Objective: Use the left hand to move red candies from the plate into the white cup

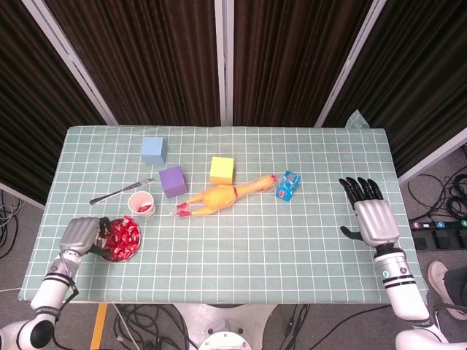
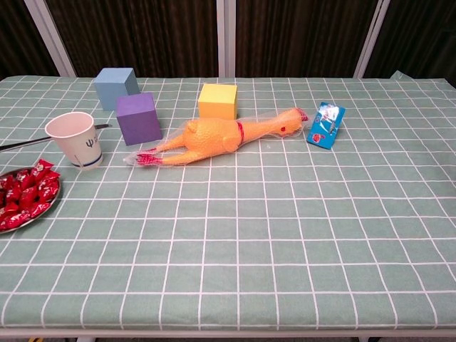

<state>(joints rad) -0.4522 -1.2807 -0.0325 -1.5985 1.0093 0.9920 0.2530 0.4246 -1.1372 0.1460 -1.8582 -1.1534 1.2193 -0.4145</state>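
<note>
Left hand (image 1: 79,235), fingers hidden so grip unclear, sits at the plate's (image 1: 104,254) nine o'clock; a clumsy scoop could scatter candies (image 1: 121,236) short of the cup (image 1: 141,203).

left hand (image 1: 80,235): silver back plate, dark fingers
right hand (image 1: 370,216): ribbed silver back, black fingers
wrists: white, black bands
right wrist: small green-lit ring

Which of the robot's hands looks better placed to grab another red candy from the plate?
The left hand. It sits right at the plate of red candies, with the white cup just beyond. The right hand hovers at the far end of the table, past the rubber chicken.
</note>
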